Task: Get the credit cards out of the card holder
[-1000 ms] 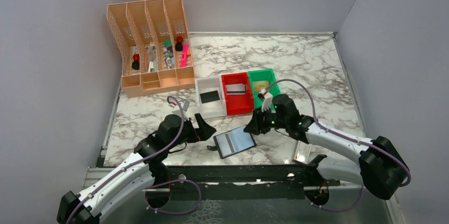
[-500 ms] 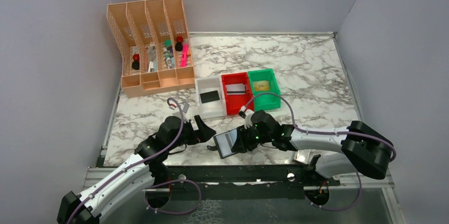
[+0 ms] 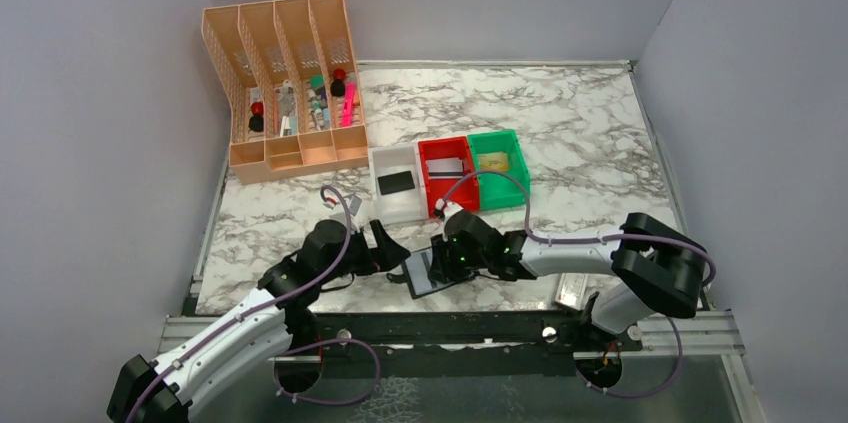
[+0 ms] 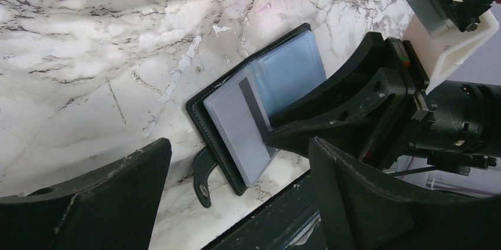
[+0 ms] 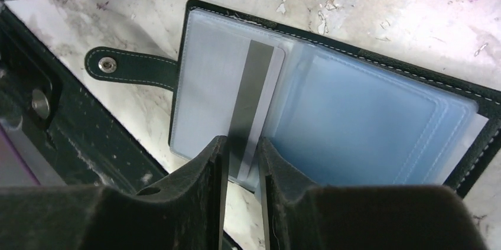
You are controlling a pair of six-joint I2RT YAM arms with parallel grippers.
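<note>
**Right gripper down on the open card holder**

On the marble table (image 3: 600, 133): card holder (image 5: 378, 120), lying open, clear pockets up. Beyond the card holder, a row of white bin (image 3: 400, 205), red bin (image 3: 450, 198) and green bin (image 3: 512, 171), already carrying a black card (image 3: 396, 182), a grey card (image 3: 447, 167) and a gold card (image 3: 497, 159).

Just left of the card holder: left gripper (image 3: 392, 248), claw spread wide, gripping nothing.

Directly over the card holder: right gripper (image 5: 242, 142), lowered and shifted left within the last second from the holder's right edge. Claw narrowed to a slit astride the near end of a striped card (image 5: 260, 78) in the card holder's tab-side pocket. Not seen to pinch yet; probably closing for the pull.

Jutting from the card holder's left edge: snap tab (image 5: 130, 67), undone.

Remaining pockets seemingly empty, so likely the last card to draw.
</note>
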